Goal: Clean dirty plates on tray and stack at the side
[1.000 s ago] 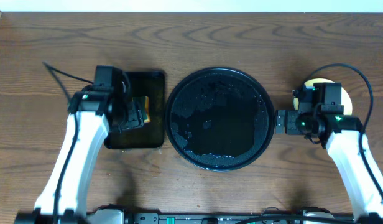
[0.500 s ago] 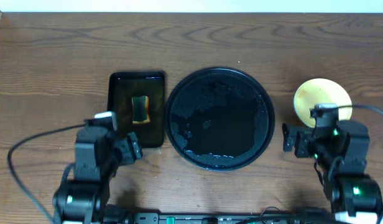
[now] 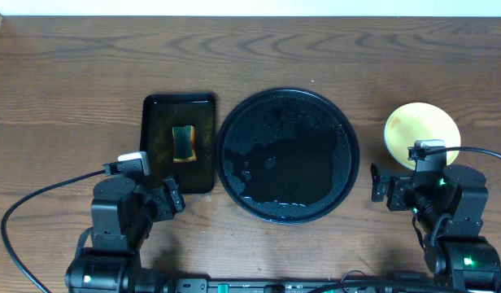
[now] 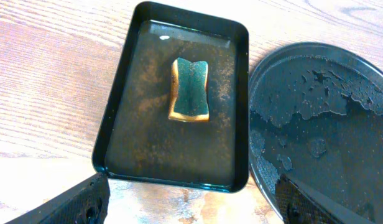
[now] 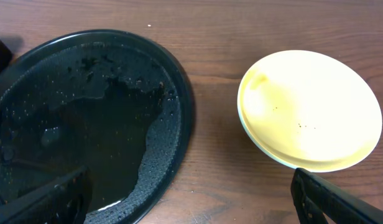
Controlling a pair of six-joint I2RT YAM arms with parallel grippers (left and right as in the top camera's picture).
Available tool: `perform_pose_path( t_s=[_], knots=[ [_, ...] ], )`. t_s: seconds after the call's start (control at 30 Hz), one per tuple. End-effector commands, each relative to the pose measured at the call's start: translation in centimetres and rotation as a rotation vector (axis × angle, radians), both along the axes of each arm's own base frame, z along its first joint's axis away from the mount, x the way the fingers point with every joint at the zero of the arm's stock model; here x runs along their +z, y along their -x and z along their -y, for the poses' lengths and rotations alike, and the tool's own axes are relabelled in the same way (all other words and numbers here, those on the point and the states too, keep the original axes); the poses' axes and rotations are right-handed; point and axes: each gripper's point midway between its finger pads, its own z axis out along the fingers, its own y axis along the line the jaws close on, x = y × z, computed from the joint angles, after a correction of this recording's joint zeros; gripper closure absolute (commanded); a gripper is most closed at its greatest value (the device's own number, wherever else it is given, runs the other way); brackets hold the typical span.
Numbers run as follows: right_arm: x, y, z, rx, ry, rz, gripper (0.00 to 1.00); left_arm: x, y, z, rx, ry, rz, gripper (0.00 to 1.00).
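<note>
The large round black tray (image 3: 287,155) sits at the table's centre, wet, with no plate on it; it also shows in the left wrist view (image 4: 328,118) and the right wrist view (image 5: 86,118). A pale yellow plate (image 3: 421,132) lies right of the tray, topping a stack with a mint-green rim showing beneath it (image 5: 309,109). My left gripper (image 4: 191,202) is open and empty above the table in front of the sponge tray. My right gripper (image 5: 191,199) is open and empty, above the table between tray and plate stack.
A rectangular black tray (image 3: 179,142) with brownish water holds a green-and-yellow sponge (image 3: 184,142), left of the round tray; it also shows in the left wrist view (image 4: 179,99). Both arms sit at the front edge (image 3: 128,216) (image 3: 433,199). Cables trail from them.
Both arms pulled back from the tray and plates to the table's front edge. The sponge lies released in the rectangular tray and the yellow plate is uncovered.
</note>
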Motion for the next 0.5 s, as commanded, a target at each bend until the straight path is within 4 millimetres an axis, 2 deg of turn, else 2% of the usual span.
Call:
perform_pose_path(
  t_s=[0.0, 0.37, 0.47],
  knots=[
    [-0.41, 0.12, -0.14, 0.013, 0.013, -0.009, 0.01, -0.23, 0.06, -0.03, 0.002, -0.002, -0.003, 0.15],
    [-0.21, 0.30, -0.16, 0.013, 0.013, 0.001, 0.01, -0.25, 0.06, -0.03, 0.002, -0.002, -0.003, 0.14],
    [0.52, 0.61, 0.81, -0.023, 0.062, 0.043, 0.01, -0.23, 0.06, -0.03, 0.002, -0.002, -0.003, 0.14]
  ],
)
